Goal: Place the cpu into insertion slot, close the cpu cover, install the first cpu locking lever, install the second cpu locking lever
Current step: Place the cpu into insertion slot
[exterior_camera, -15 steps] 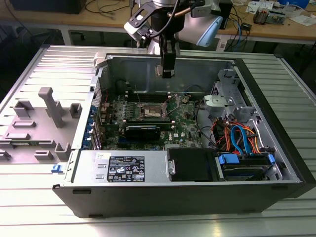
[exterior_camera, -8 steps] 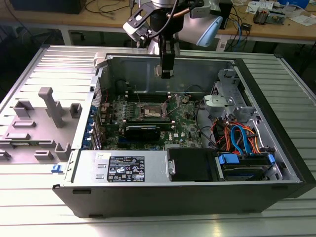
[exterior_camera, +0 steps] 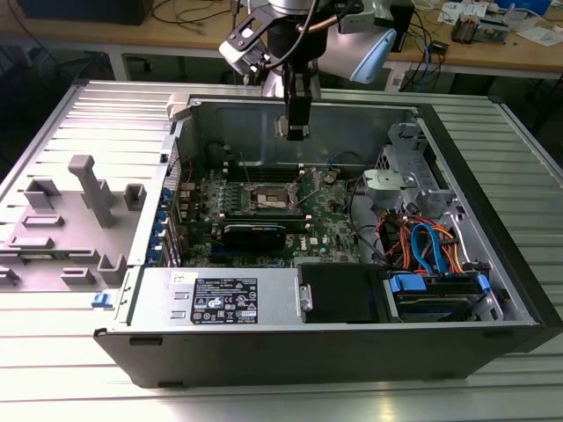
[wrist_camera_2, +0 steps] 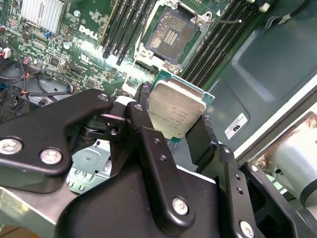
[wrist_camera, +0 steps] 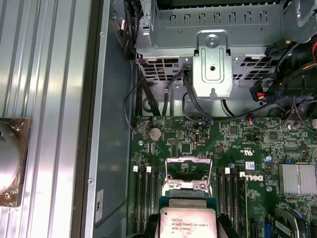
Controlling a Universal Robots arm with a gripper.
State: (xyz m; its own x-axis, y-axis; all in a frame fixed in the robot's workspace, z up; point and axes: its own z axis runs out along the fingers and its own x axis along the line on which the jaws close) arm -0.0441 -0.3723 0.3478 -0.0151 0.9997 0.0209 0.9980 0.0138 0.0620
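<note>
Gripper (wrist_camera_2: 173, 118) clamped on cpu (wrist_camera_2: 176, 108), above insertion slot (wrist_camera_2: 171, 37)

You got bright, even overhead light: glare streaked the ribbed table (exterior_camera: 281, 400), the cpu (wrist_camera_2: 176, 111) top gleamed, the computer case (exterior_camera: 352, 132) interior sat shadowed.

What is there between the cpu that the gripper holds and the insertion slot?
In the second wrist view, nothing foreign: between the cpu and the insertion slot shows only the slot's own silvery rim.
</note>
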